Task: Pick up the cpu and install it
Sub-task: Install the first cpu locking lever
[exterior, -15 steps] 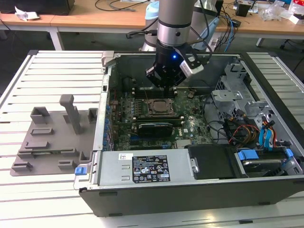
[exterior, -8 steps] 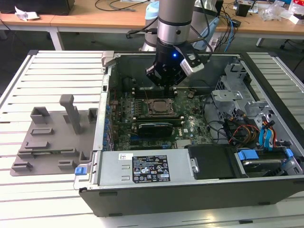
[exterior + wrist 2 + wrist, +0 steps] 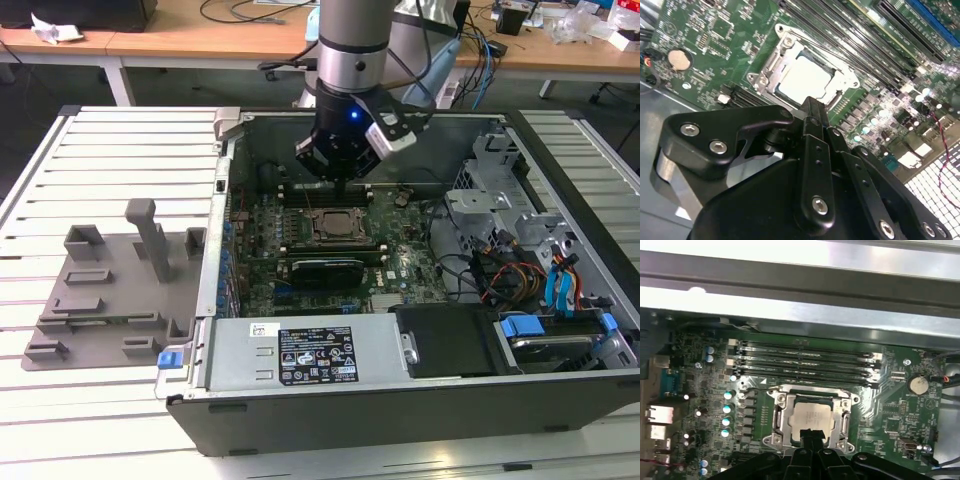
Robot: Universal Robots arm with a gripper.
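Exterior view is looking down from farther back over the whole open computer case [image 3: 400, 400]. Both wrist views are sitting close above the motherboard [image 3: 890, 415], sharing the socket [image 3: 805, 75] area from different angles.

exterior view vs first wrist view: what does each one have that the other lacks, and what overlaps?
Exterior view alone: the grey plastic fixture tray on the slatted white table, the open black computer case, and the arm's silver column.

First wrist view alone: the grey port blocks.

Both: the shiny silver square cpu in the metal-framed socket, the green motherboard, and the black gripper just above it.
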